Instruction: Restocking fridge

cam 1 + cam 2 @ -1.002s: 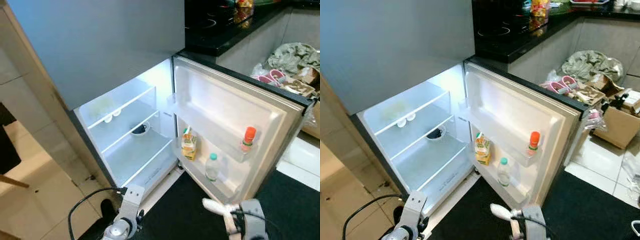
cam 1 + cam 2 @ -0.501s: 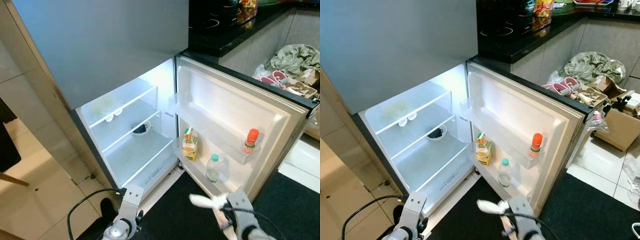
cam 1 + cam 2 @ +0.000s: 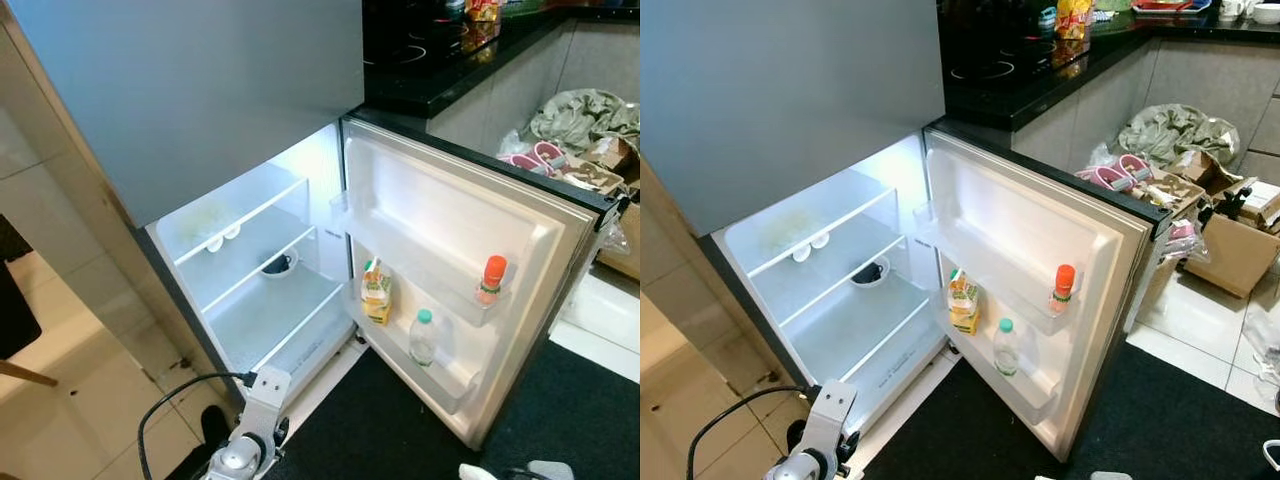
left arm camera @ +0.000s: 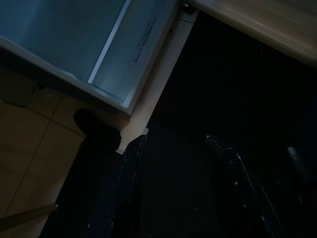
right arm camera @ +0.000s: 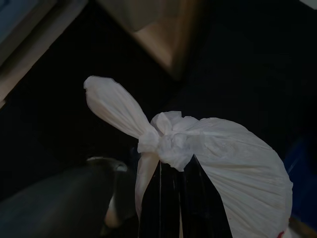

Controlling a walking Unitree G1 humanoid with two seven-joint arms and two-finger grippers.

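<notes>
Grey fridge (image 3: 200,90) fills most of what you face, its lower door (image 3: 460,230) swung wide toward your right and the lit inside showing white shelves (image 3: 250,250). Beige tiled floor (image 3: 70,370) runs along your left, and a black mat (image 3: 390,430) lies in front of the open compartment. Beyond the door you see a black counter (image 3: 450,60), with cardboard boxes and crumpled bags (image 3: 1190,170) heaped on the floor near it. On the bottom shelf sits a small white bowl with something dark in it. In the door racks stand a juice carton (image 3: 376,292), a clear bottle (image 3: 423,337) and, higher up, an orange-capped bottle (image 3: 491,279). Your right gripper (image 5: 171,171) is low over the mat, clenched on the knot of a white plastic bag (image 5: 218,168). Your left gripper (image 4: 181,148) hangs idle with its fingers spread, near the fridge's bottom edge.
</notes>
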